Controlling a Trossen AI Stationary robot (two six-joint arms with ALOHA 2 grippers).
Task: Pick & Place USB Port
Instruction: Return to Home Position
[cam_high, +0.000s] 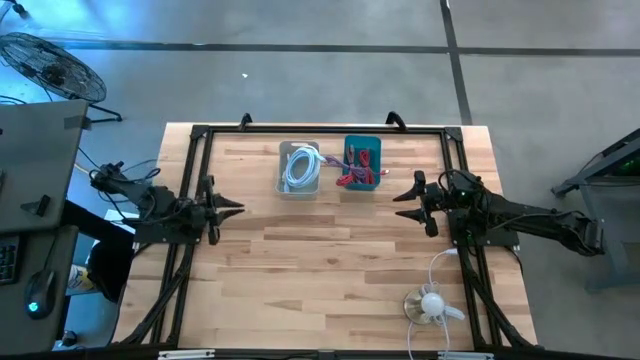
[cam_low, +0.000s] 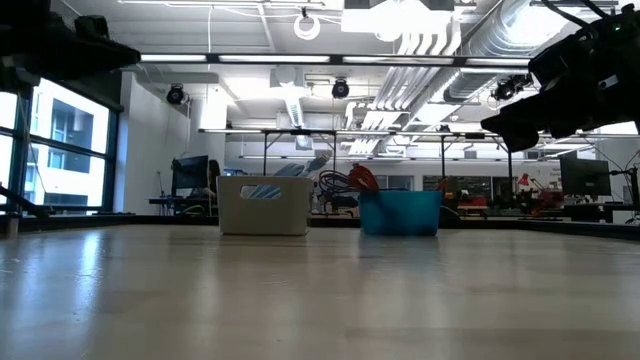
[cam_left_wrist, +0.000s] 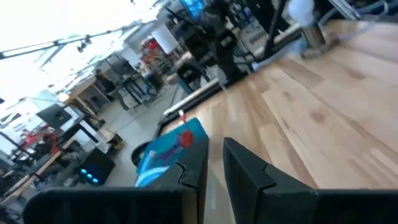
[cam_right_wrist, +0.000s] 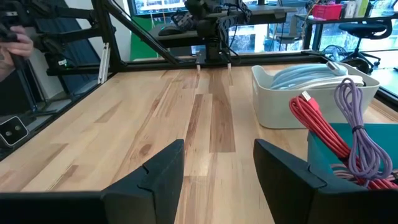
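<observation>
Tabletop (cam_high: 330, 270): bare wood nearest me.
Left gripper (cam_high: 236, 209): mine, hovering, fingers narrow, nothing between.
Right gripper (cam_high: 404, 193): mine, fingers wide, holding nothing.
USB cables (cam_right_wrist: 348, 134): red and purple, coiled in teal bin (cam_high: 362, 164); heading unclear.
White bin (cam_high: 299, 168): beside it, white cable.

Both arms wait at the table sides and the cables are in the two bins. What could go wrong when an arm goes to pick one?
1. In the blue bin, the red cable and purple cable lie tangled; lifting one may drag the other.
2. The white bin stands close beside it and could be knocked.
</observation>
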